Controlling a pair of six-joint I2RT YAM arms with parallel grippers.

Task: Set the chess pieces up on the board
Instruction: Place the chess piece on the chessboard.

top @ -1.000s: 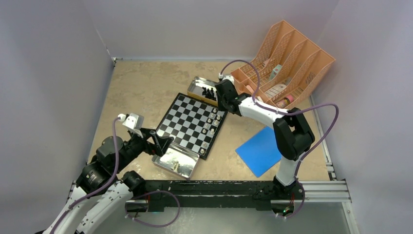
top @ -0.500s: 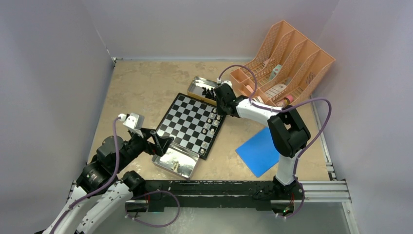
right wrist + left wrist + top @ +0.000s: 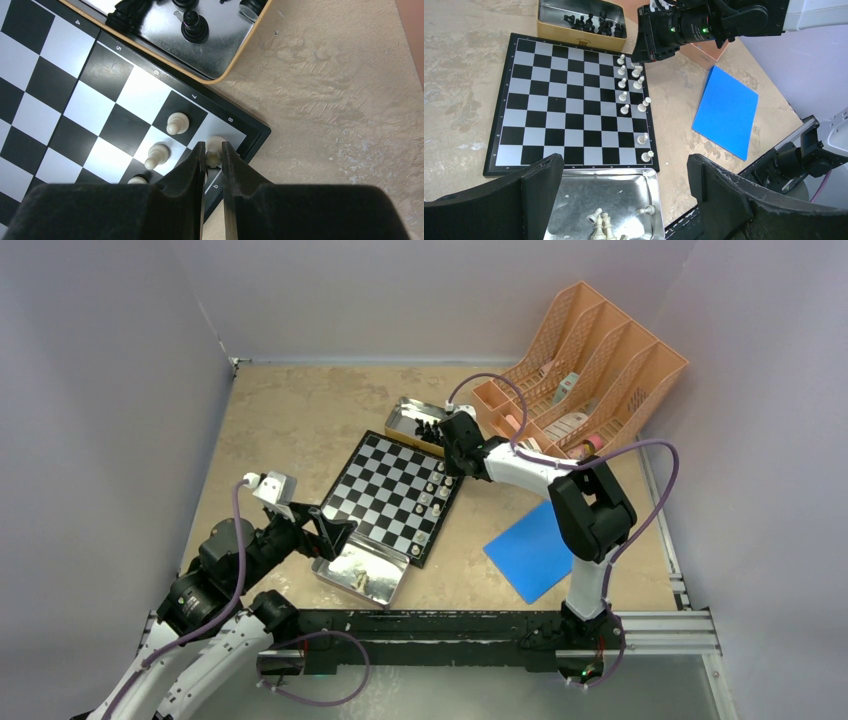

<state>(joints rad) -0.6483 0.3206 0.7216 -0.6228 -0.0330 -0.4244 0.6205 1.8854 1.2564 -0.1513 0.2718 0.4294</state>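
Note:
The checkered board lies mid-table. Several cream-white pieces stand in its two right-hand columns. My right gripper is shut on a white piece that stands over the board's far right corner square; in the top view this gripper is at that corner. Black pieces lie in a tin behind the board. My left gripper is open and empty above a shiny tin holding a few white pieces.
A blue flat square lies right of the board. An orange file organizer stands at the back right, close behind my right arm. Walls close in the left, back and right sides.
My right arm has moved slightly down, its gripper settling at the board's far right corner. The left arm has not moved.

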